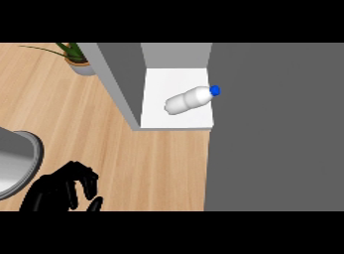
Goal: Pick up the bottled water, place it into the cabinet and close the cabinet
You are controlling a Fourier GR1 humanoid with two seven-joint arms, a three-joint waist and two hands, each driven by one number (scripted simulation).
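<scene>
A broad grey panel [284, 129] is filling the right side, standing against the wooden counter [152, 163]. The cabinet [123, 84] is standing open between them, showing its white shelf [160, 116]. A round metal pot [6, 158] is sitting at the left edge. Just below it, the left hand [57, 191] is resting with relaxed fingers curled down (grasping nothing). The bottled water [188, 99] is lying on its side on the shelf, its blue cap [215, 90] pointing toward the panel. A potted plant [76, 57] is standing left of the cabinet.
</scene>
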